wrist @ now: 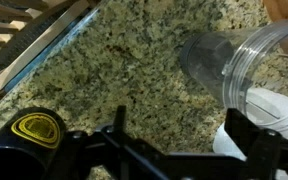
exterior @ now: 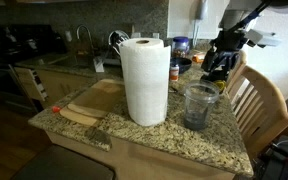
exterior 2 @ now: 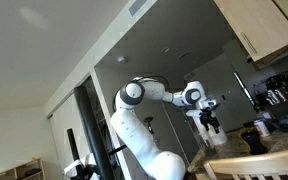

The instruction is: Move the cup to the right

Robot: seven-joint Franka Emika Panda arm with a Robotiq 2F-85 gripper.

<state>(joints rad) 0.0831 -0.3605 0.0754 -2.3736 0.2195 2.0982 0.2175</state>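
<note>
The claw (wrist: 174, 125) is closest in the wrist view. Its two dark fingers (wrist: 119, 130) poke up from the bottom and stand wide apart. Nothing is between them but the speckled stone counter (wrist: 114, 70). The clear plastic cup (wrist: 234, 60) sits on the counter, up and to the right of the fingers, and they do not touch it. Something white shows just under the cup, but I cannot tell what it is. A round yellow and black thing (wrist: 36, 130) is in the bottom left corner. Wooden slats (wrist: 9, 35) fill the top left corner.

In an exterior view, a big white paper towel roll (exterior: 144, 80) stands up in the middle of the counter (exterior: 174, 140). The cup (exterior: 199, 105) stands upright just beside the roll, near the counter's edge. The claw (exterior: 219, 65) hangs above and behind the cup, apart from it. A wooden cutting board (exterior: 89, 105) lies flat on the other side of the roll. A wooden chair (exterior: 259, 100) stands by the counter, near the cup. A faucet (exterior: 84, 38) is far back.

In an exterior view from down low, the white arm (exterior 2: 159, 95) bends up and across. The claw (exterior 2: 210, 122) points down at its end, too small to see well. Light cabinets (exterior 2: 259, 30) hang up high. The cup shows here.
</note>
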